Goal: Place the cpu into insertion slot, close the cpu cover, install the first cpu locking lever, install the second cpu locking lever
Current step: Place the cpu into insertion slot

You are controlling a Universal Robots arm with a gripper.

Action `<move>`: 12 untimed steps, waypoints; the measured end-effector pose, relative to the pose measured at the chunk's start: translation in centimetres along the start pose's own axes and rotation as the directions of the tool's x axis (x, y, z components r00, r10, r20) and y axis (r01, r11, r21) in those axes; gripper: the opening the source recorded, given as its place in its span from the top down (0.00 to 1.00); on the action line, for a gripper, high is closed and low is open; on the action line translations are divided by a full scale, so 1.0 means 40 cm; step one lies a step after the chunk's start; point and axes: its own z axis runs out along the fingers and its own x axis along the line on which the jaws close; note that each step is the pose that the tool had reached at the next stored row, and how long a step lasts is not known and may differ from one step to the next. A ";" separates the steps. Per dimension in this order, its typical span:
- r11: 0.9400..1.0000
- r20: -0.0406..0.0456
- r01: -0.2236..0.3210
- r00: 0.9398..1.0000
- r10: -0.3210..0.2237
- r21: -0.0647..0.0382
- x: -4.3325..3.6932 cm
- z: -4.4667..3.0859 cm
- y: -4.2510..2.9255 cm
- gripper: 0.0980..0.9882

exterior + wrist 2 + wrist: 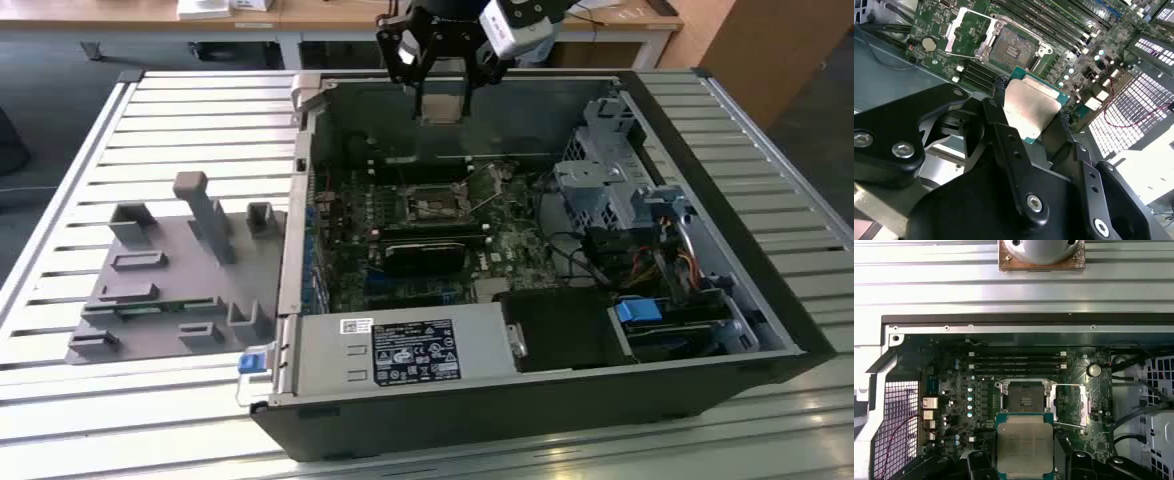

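Exterior view's left: grey fixture tray [174, 270] on slatted table [80, 150]. Centre: open PC case [534, 410], power supply box [400, 352] at near end. Gripper [442, 105] hangs high over case's far wall, clear of motherboard [400, 230]. In both wrist views gripper [1030, 100] [1024, 452] clamped on opposite edges of cpu [1029, 115] [1024, 442], chip in air, metal top showing. Insertion slot [1013, 47] [1025, 399] exposed, dark centre visible, apart from cpu. cpu cover [990, 40] flipped open beside slot. Exterior view's right: drive cage [614, 190].
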 end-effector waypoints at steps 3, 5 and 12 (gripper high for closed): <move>1.000 0.000 0.000 1.000 0.000 0.000 0.000 0.000 0.000 0.50; 1.000 0.000 0.000 1.000 0.000 0.000 0.000 0.000 0.000 0.50; 1.000 0.001 -0.008 1.000 0.008 0.000 0.000 0.000 0.000 0.50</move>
